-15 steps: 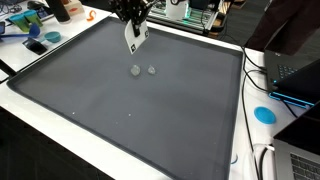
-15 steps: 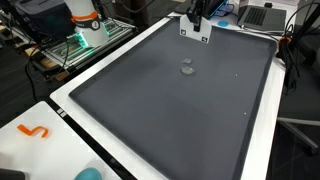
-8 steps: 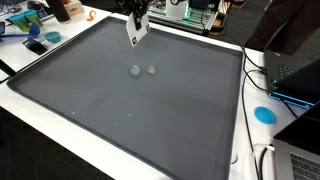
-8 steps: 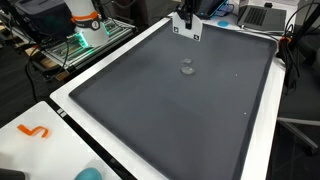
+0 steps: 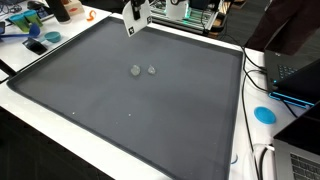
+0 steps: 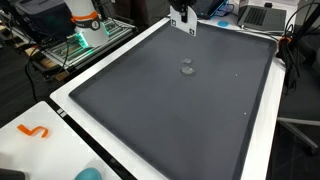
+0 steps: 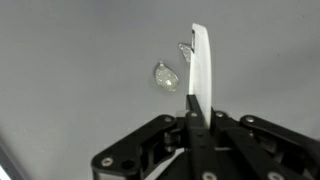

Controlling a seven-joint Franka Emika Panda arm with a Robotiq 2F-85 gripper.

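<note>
Cluttered lab benches and cables are seen behind a white table point(image 5: 30, 95) on which a large dark grey rectangular mat point(image 5: 150, 120) is spread. Above the far edge of the mat, a thin white flat card point(image 5: 131, 22) is held clear of the surface, as is shown in both exterior views. In the wrist view it is seen pinched edge-on between the fingers of the black Robotiq gripper point(image 7: 192, 118). Two small translucent rounded pebbles point(image 5: 135, 70) are found lying side by side near the middle of the mat, well apart from the card and untouched. The grasp and lift of the card may thus be judged done. It has not yet been set down anywhere.
</note>
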